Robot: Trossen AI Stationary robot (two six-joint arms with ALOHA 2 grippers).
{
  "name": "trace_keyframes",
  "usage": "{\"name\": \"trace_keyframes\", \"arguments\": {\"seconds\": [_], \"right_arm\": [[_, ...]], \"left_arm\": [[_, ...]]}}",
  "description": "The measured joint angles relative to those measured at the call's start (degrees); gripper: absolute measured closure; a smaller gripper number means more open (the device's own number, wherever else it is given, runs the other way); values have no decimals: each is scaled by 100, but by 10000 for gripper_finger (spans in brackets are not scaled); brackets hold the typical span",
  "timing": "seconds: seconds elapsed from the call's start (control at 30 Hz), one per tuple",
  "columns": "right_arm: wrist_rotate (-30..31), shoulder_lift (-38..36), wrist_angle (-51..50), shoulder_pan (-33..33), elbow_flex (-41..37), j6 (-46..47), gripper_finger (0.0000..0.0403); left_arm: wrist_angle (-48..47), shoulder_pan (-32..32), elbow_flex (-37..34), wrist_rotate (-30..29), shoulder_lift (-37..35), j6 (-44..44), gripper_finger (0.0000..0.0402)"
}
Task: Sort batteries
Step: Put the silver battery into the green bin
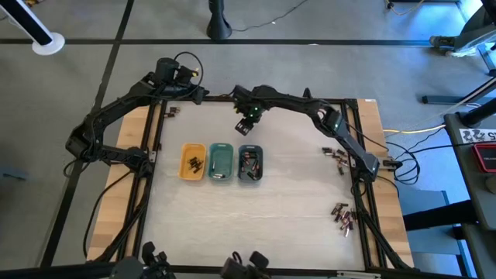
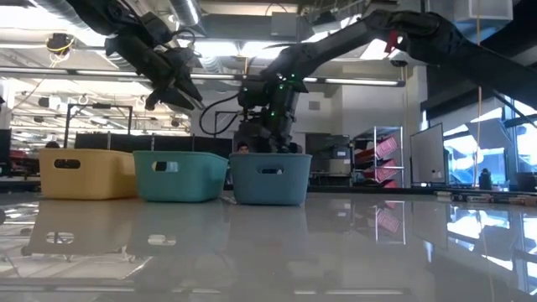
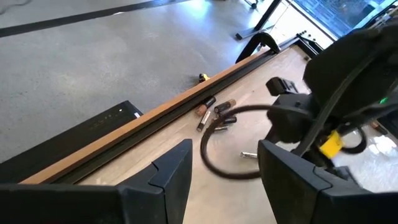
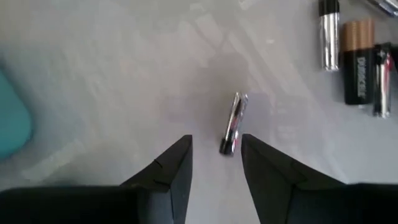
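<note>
Three small trays stand in a row mid-table: yellow (image 1: 193, 161), green (image 1: 221, 161) and grey-blue (image 1: 249, 164), each with batteries inside. My right gripper (image 1: 248, 116) (image 4: 214, 144) points down just beyond the trays, open. One silvery battery (image 4: 233, 124) lies flat on the table, its near end between the fingertips, and nothing touches it. More batteries (image 4: 359, 59) lie beside it. My left gripper (image 1: 195, 93) (image 3: 224, 152) hovers open over the far left corner, above a few loose batteries (image 3: 214, 112).
Two loose groups of batteries lie near the right edge (image 1: 337, 155) (image 1: 343, 217). A black cable loop (image 3: 214, 162) lies on the table by the far left corner, with the right arm (image 3: 348, 74) close beside it. The near half of the table (image 1: 256, 225) is bare but for one of those groups of batteries.
</note>
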Motion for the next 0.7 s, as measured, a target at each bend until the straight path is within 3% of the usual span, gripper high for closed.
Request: {"name": "trace_keyframes", "arguments": {"seconds": [0.2, 0.4, 0.53, 0.7], "right_arm": [[-347, -532, -568, -110, 2, 158, 262], [-655, -730, -679, -107, 0, 1368, 262], [-306, -730, -1007, 232, -17, 2118, 262], [95, -729, -399, 554, -590, 2983, 262]], "left_arm": [[-17, 0, 0, 0, 0, 14, 231], [-409, 0, 0, 1, -1, 620, 231], [-625, 0, 0, 16, 0, 923, 231], [-649, 0, 0, 422, -1, 1194, 231]]}}
